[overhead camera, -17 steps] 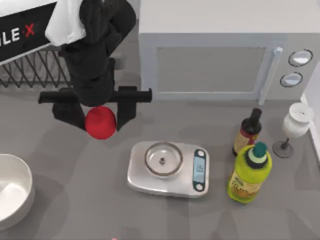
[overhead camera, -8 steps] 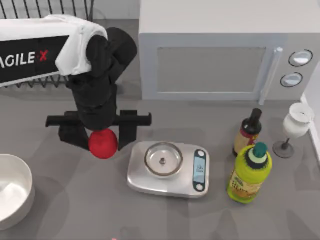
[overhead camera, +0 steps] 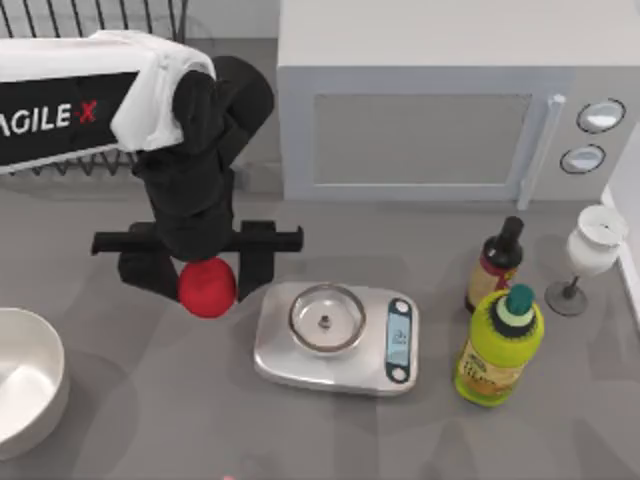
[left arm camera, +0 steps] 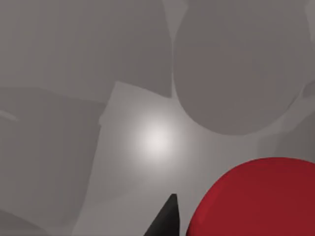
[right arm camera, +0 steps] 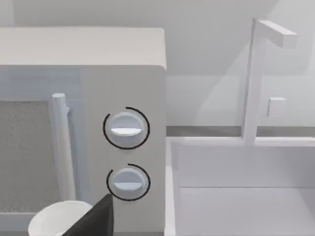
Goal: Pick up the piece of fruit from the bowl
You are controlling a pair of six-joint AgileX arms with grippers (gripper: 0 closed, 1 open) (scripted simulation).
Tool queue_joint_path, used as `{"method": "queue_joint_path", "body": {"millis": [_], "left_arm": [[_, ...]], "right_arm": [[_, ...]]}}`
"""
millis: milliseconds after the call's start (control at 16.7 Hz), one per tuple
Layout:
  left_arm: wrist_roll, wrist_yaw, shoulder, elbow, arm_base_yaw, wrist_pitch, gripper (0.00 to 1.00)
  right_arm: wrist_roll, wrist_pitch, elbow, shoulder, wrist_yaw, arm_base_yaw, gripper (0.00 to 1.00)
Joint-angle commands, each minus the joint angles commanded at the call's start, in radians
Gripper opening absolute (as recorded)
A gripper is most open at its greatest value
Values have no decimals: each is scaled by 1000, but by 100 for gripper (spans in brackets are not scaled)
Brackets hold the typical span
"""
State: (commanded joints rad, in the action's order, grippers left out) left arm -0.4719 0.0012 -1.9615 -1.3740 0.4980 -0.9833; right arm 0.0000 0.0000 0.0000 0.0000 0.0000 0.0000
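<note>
While the left tool [overhead camera: 205, 268] is gripping the piece of fruit [overhead camera: 207, 286] in the top view, the bowl [overhead camera: 27, 388] is sitting at its seven o'clock on the counter [overhead camera: 150, 400]. The left wrist view is showing the fruit [left arm camera: 256, 199].

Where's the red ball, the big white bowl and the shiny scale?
red ball [overhead camera: 207, 287], top view, its middle.
white bowl [overhead camera: 55, 358], top view, its rim.
scale [overhead camera: 290, 368], top view, its bare silver body.

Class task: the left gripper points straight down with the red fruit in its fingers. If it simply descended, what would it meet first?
Probably bare table: the left gripper, shut on the piece of fruit, hangs just left of the scale, though height is unclear.
</note>
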Motion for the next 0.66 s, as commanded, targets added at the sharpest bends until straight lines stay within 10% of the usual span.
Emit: {"method": "queue_joint_path", "body": {"millis": [300,660], "left_arm": [[0,0,0,0,0,0,98],[0,0,0,0,0,0,100]], "right_arm": [[0,0,0,0,0,0,100],[0,0,0,0,0,0,100]]}}
